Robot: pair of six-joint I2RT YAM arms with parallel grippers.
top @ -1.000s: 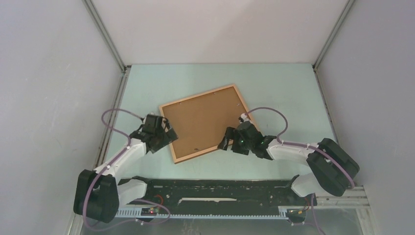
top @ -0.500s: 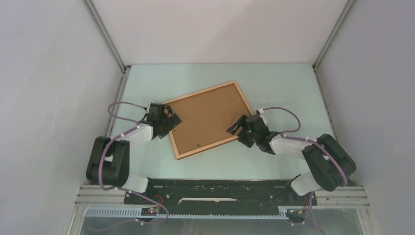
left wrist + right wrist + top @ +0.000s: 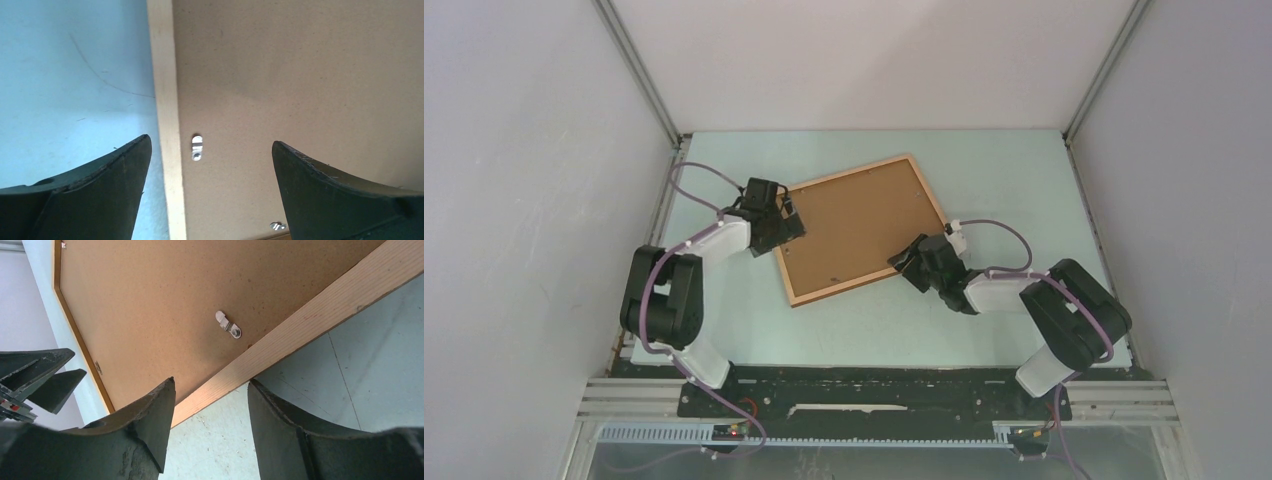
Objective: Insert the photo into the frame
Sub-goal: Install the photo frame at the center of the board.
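On the table (image 3: 1014, 180), the frame (image 3: 839, 289) lies face down, its front hidden.

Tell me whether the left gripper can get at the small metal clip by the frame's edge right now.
Probably yes. The left gripper hangs open directly above the metal clip on the backing board, beside the frame rail; nothing lies between them.

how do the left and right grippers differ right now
The left gripper stands wide open; the right gripper has clearly narrower jaws. The left one straddles a side rail of the frame, a metal clip between its fingers; the right one faces the near rail at a slant. Both sit low at the frame's edges, gripping nothing.
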